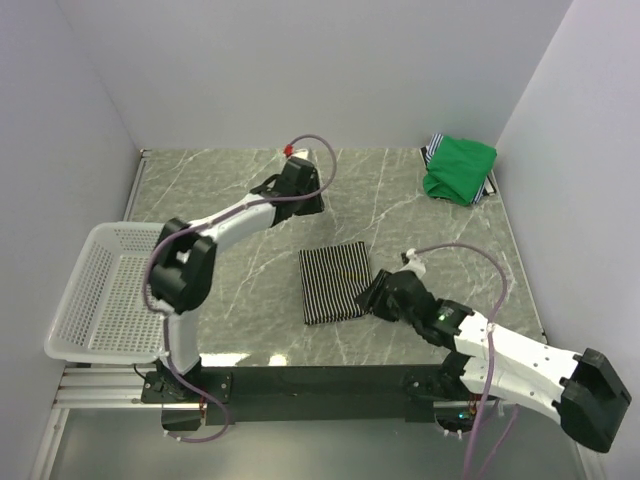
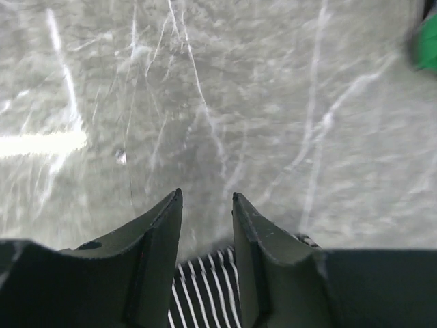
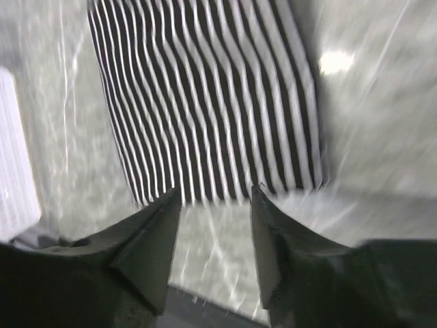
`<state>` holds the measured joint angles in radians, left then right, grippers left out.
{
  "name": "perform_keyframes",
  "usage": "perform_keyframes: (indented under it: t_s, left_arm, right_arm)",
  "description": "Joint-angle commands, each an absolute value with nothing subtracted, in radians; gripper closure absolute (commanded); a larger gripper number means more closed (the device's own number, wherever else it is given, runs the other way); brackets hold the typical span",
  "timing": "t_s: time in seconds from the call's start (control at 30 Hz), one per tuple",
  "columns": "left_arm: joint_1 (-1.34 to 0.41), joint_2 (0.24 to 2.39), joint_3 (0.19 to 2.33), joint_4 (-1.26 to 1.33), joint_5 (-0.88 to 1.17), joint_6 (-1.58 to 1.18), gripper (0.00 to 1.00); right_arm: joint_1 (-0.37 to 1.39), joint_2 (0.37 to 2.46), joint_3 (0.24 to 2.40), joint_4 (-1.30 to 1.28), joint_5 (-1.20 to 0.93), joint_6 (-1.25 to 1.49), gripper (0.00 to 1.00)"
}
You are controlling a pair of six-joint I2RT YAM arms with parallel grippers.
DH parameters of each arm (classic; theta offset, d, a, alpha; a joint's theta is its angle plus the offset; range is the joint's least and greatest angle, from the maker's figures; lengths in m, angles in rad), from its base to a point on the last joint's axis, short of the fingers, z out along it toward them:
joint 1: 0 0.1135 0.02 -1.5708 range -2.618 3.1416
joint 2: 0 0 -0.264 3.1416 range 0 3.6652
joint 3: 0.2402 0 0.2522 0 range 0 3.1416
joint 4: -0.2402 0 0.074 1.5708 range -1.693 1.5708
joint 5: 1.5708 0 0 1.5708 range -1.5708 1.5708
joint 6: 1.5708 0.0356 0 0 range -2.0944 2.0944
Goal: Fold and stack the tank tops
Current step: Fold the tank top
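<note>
A striped tank top [image 1: 335,283] lies folded into a rectangle on the marble table, mid-front. It fills the upper part of the right wrist view [image 3: 205,96] and shows low between the fingers in the left wrist view [image 2: 205,290]. The green tank top [image 1: 460,168] lies folded at the back right on a bit of striped cloth, and shows as a blur in the left wrist view [image 2: 427,44]. My left gripper [image 1: 303,198] [image 2: 207,195] is open and empty over bare table behind the striped top. My right gripper [image 1: 373,293] [image 3: 217,190] is open and empty just off the striped top's right edge.
A white plastic mesh basket [image 1: 100,290] hangs over the table's left edge; its corner shows in the right wrist view [image 3: 17,157]. White walls close the back and right sides. The black rail [image 1: 320,380] runs along the front edge.
</note>
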<state>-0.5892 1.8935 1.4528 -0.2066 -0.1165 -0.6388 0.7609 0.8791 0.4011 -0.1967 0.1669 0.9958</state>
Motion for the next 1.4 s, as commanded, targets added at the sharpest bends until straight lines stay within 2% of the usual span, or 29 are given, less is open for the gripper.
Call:
perform_keyframes:
  t_s: [0.0, 0.07, 0.17, 0.27, 0.5, 0.73, 0.83, 1.0, 1.13, 1.23, 1.33, 1.37]
  left_arm:
    - [-0.594, 2.032, 1.560, -0.319, -0.075, -0.517, 0.60]
    - [-0.594, 2.071, 1.591, -0.333, -0.065, -0.494, 0.61]
    - [-0.595, 2.105, 1.588, -0.316, -0.028, -0.468, 0.62]
    - [-0.594, 2.112, 1.562, -0.305, -0.014, -0.463, 0.63]
    - [-0.598, 2.069, 1.431, -0.246, 0.014, -0.517, 0.70]
    - [-0.600, 1.944, 1.217, -0.161, -0.027, -0.639, 0.77]
    - [-0.610, 1.884, 1.109, -0.115, -0.031, -0.695, 0.80]
    - [-0.689, 1.758, 0.944, -0.054, -0.083, -0.801, 0.81]
    - [-0.721, 1.665, 0.838, -0.049, -0.135, -0.896, 0.80]
    - [-0.727, 1.597, 0.775, -0.042, -0.159, -0.960, 0.80]
    - [-0.735, 1.530, 0.723, -0.034, -0.169, -1.012, 0.78]
    - [-0.738, 1.502, 0.715, -0.032, -0.176, -1.017, 0.78]
  right_arm:
    - [0.876, 0.857, 0.368, -0.229, 0.288, 1.188, 0.49]
    - [0.906, 0.854, 0.335, -0.226, 0.304, 1.224, 0.56]
    - [0.927, 0.857, 0.284, -0.172, 0.295, 1.276, 0.77]
    - [0.933, 0.905, 0.276, -0.138, 0.288, 1.292, 0.90]
    - [0.908, 1.051, 0.322, -0.091, 0.281, 1.247, 0.92]
    - [0.680, 1.172, 0.391, -0.038, 0.164, 1.080, 0.91]
    - [0.588, 1.277, 0.503, -0.061, 0.134, 0.976, 0.91]
    - [0.500, 1.535, 0.828, -0.129, 0.063, 0.832, 0.90]
    - [0.471, 1.753, 1.018, -0.175, 0.019, 0.772, 0.90]
    - [0.465, 1.839, 1.130, -0.210, 0.015, 0.735, 0.90]
    - [0.453, 1.879, 1.227, -0.265, 0.034, 0.712, 0.87]
    - [0.434, 1.879, 1.253, -0.279, 0.047, 0.704, 0.78]
